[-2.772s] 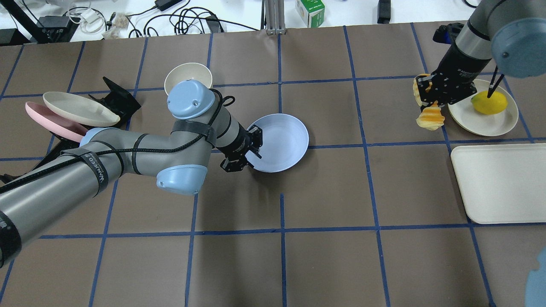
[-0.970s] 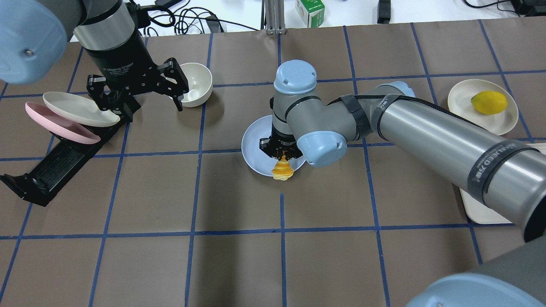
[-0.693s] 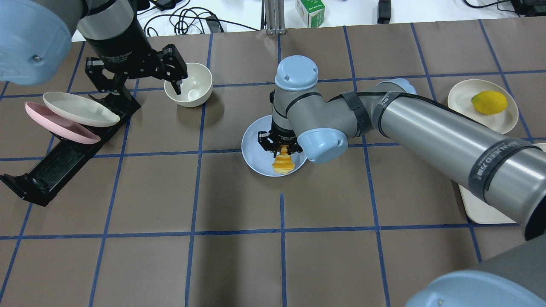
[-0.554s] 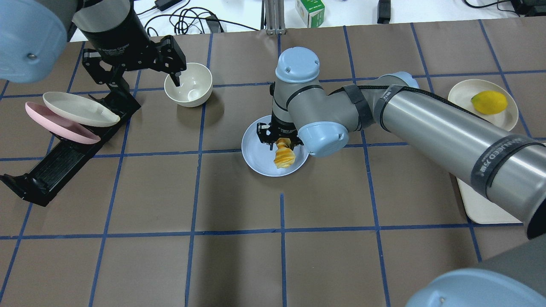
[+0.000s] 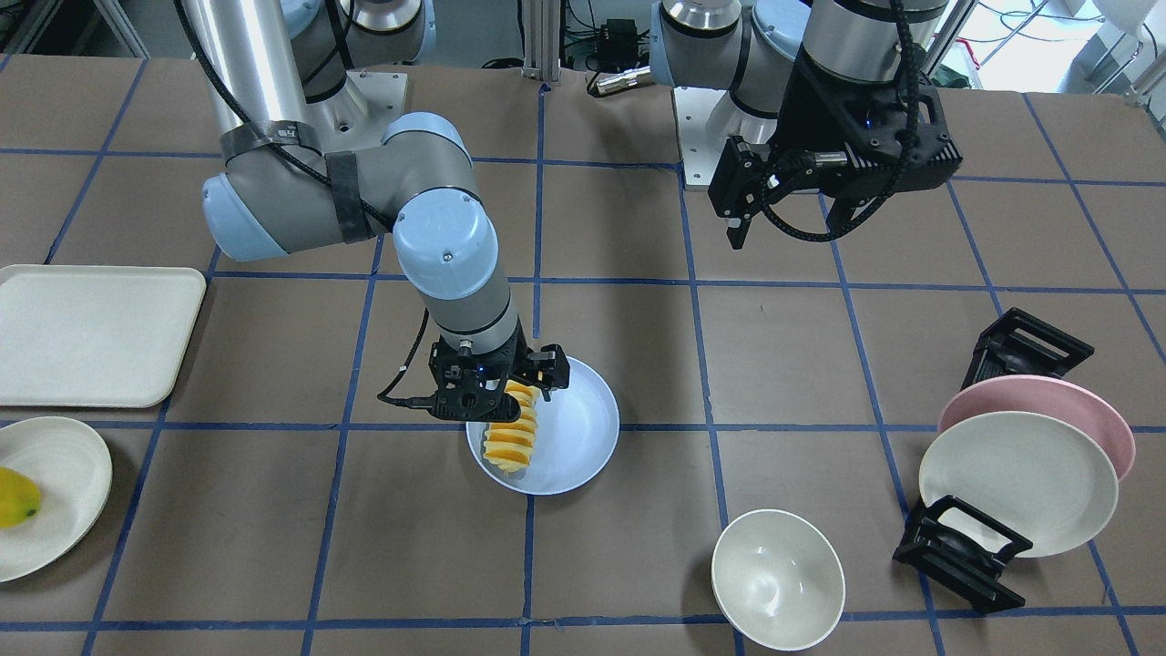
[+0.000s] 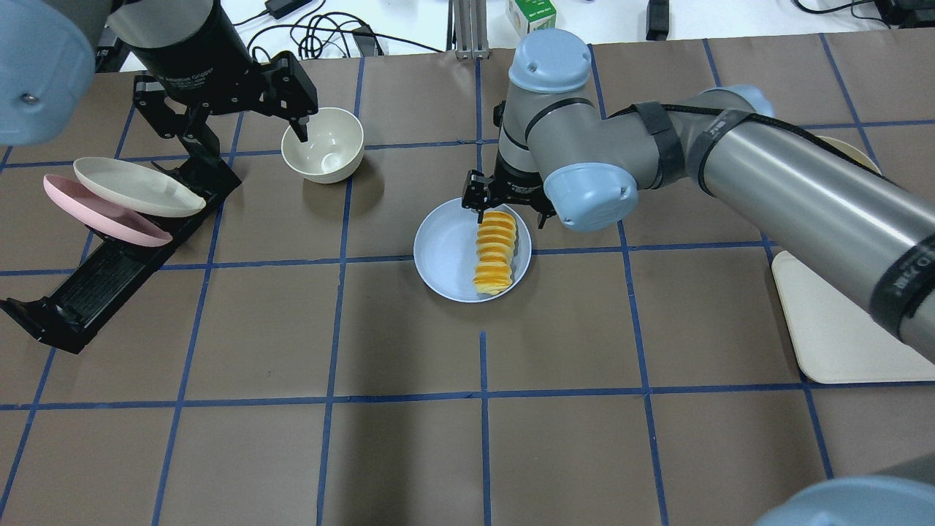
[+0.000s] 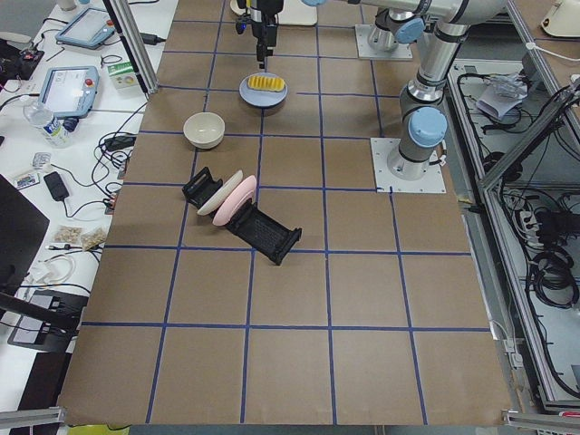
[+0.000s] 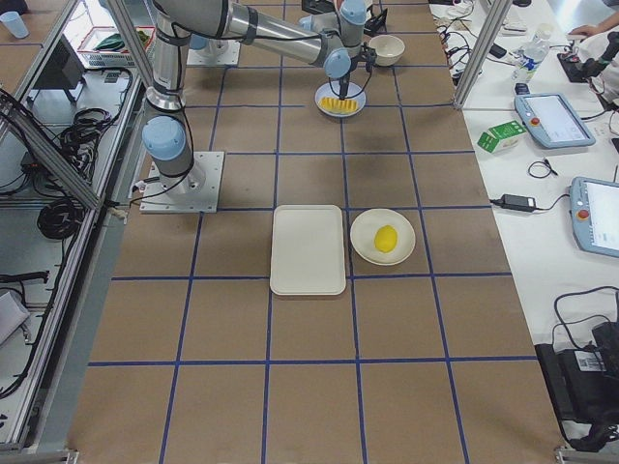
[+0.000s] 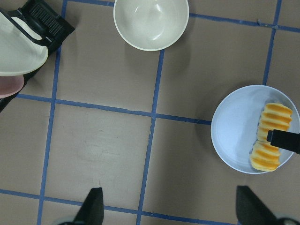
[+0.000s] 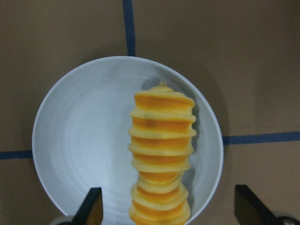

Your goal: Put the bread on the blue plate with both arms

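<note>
Brown table (image 6: 409,453): bread (image 6: 495,252) along blue plate (image 6: 445,256) edge; right pincer (image 6: 506,210) spread above; left pincer (image 9: 171,208) spread

matt blue plate (image 10: 75,140), ridged bread (image 10: 161,150) faintly glossy; brushed-metal right arm (image 6: 803,190), matt paper table cover (image 6: 409,453)

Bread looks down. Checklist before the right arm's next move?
1. Bread on the blue plate: ok, it lies inside the rim, on the plate's half nearer the right arm.
2. Right gripper free of the bread: ok, jaws wide open with the bread untouched between them in the wrist view.
3. Height of those jaws above the bread: cannot tell.
4. Left gripper empty: ok, jaws open, only table between them.
5. Left gripper away from the plate: ok, it is over by the cream bowl.
</note>
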You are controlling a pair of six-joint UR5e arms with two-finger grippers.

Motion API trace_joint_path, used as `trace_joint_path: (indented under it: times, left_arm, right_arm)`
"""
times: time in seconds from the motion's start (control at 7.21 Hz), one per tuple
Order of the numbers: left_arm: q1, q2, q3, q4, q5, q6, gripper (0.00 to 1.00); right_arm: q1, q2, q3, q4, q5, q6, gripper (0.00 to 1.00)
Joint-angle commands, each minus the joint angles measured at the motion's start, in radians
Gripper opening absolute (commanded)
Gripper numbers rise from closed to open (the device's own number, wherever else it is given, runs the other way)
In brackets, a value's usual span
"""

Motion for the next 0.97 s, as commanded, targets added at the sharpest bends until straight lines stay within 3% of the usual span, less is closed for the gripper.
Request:
trace_joint_path:
  times: [0.0, 0.28, 0.42, 0.69, 0.83]
  left_arm:
    - [-0.001, -0.001, -0.013, -0.001, -0.004, 0.005, 1.0]
    - [-0.001, 0.007, -0.016, 0.003, -0.005, 0.005, 1.0]
    - [0.001, 0.005, -0.013, 0.006, -0.01, -0.002, 1.0]
    - [-0.001, -0.004, -0.016, 0.007, -0.01, -0.004, 1.0]
    - [-0.001, -0.007, -0.018, 0.007, -0.008, -0.008, 1.0]
  right_arm:
    - [-0.162, -0.139, -0.03, 0.184, -0.055, -0.196, 1.0]
    - [-0.191, -0.291, -0.047, 0.305, -0.058, -0.208, 1.0]
    - [-0.205, -0.329, -0.078, 0.309, -0.064, -0.218, 1.0]
    - [-0.253, -0.319, -0.13, 0.362, -0.083, -0.299, 1.0]
    - [-0.251, -0.315, -0.142, 0.371, -0.008, -0.297, 1.0]
